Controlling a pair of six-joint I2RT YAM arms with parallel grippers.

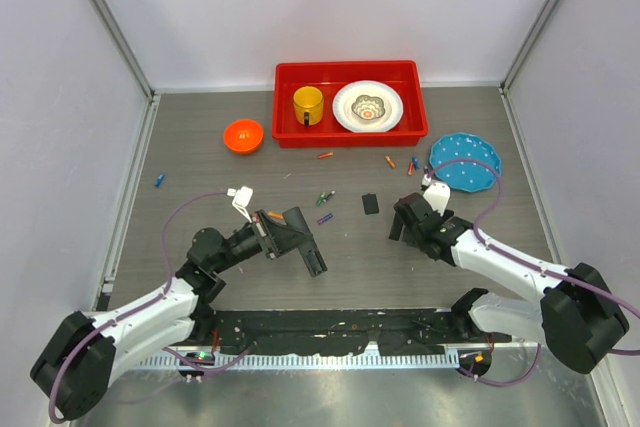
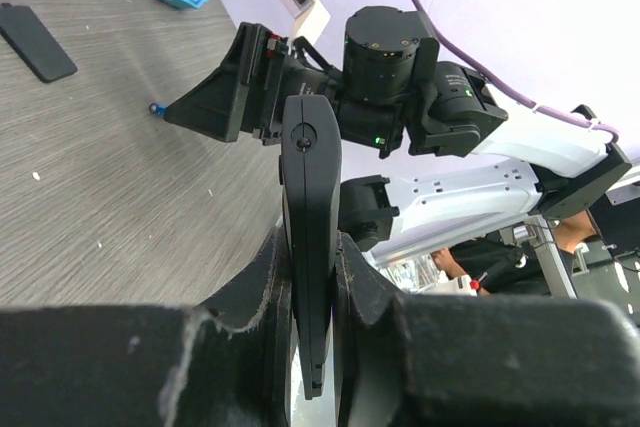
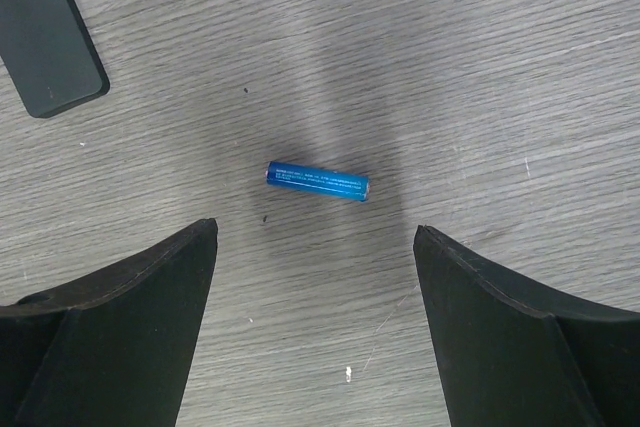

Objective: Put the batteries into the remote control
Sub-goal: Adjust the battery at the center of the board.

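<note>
Right gripper point(image 3: 315, 231), wide open above a blue battery point(image 3: 317, 181), should drop centred; left gripper point(image 2: 312, 269) clamps the remote control point(image 2: 308, 172).

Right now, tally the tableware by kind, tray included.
Tray: 1, the red tray
Mug: 1, the yellow mug
Bowl: 1, the orange bowl
Plates: 2, the white plate and the blue plate
Total: 5
</note>
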